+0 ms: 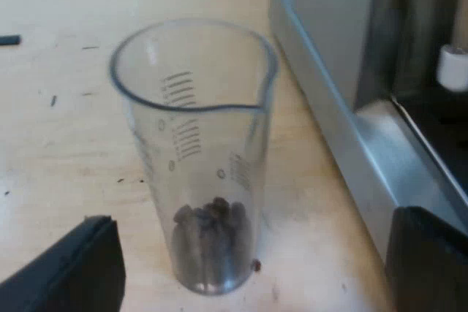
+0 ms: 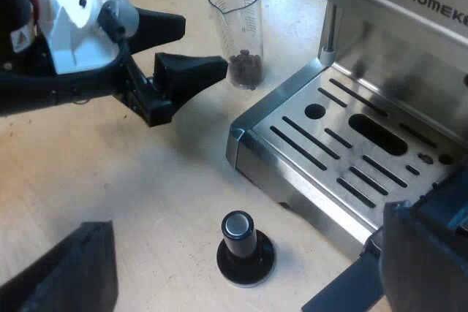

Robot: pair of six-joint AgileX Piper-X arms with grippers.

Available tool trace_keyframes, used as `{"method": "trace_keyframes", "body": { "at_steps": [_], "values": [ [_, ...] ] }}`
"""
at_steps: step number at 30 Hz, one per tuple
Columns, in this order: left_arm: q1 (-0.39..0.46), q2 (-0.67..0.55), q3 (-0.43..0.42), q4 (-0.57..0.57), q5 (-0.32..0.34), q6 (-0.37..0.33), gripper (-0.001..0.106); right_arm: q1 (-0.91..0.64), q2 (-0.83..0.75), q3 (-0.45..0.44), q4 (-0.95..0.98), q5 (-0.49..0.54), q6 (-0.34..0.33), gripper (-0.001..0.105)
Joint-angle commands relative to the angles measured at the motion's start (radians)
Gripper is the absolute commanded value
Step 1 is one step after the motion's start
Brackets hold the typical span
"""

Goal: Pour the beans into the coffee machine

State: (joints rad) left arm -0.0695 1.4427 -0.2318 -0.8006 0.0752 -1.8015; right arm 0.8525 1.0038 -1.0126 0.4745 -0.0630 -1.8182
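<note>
Pale wood table point(image 1: 58, 144). Glass point(image 1: 197, 166) upright beside machine point(image 1: 329, 71) base, beans point(image 1: 212, 224) at bottom, unpoured. Left gripper point(image 1: 256, 228): fingers wide, empty, glass at 12 o'clock, seemingly lined up for grasp. Right gripper point(image 2: 246, 228): fingers wide, empty, over tamper point(image 2: 245, 250).

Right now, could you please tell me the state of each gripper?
Left gripper: open, holding nothing, facing the measuring glass.
Right gripper: open, holding nothing.
</note>
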Motion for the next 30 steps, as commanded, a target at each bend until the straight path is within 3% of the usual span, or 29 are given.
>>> {"method": "trace_keyframes", "body": {
  "at_steps": [1,5,8,14,30],
  "values": [
    [0.0,0.038,-0.002,-0.069,-0.037,-0.072,0.083,0.001,-0.003,-0.008,-0.008,-0.001,-0.002,0.079],
    [0.0,0.146,-0.012,-0.187,-0.006,-0.076,0.083,0.001,-0.003,-0.008,-0.008,-0.001,-0.001,0.079],
    [0.0,0.166,-0.015,-0.248,0.007,-0.024,0.083,0.001,-0.003,-0.008,-0.008,-0.001,-0.001,0.079],
    [0.0,0.198,-0.055,-0.253,0.005,0.05,0.083,0.001,-0.003,-0.008,-0.008,-0.001,-0.001,0.079],
    [0.003,0.274,-0.163,-0.222,-0.001,0.05,0.083,0.001,-0.003,-0.008,-0.008,-0.001,0.009,0.079]
  ]
}}
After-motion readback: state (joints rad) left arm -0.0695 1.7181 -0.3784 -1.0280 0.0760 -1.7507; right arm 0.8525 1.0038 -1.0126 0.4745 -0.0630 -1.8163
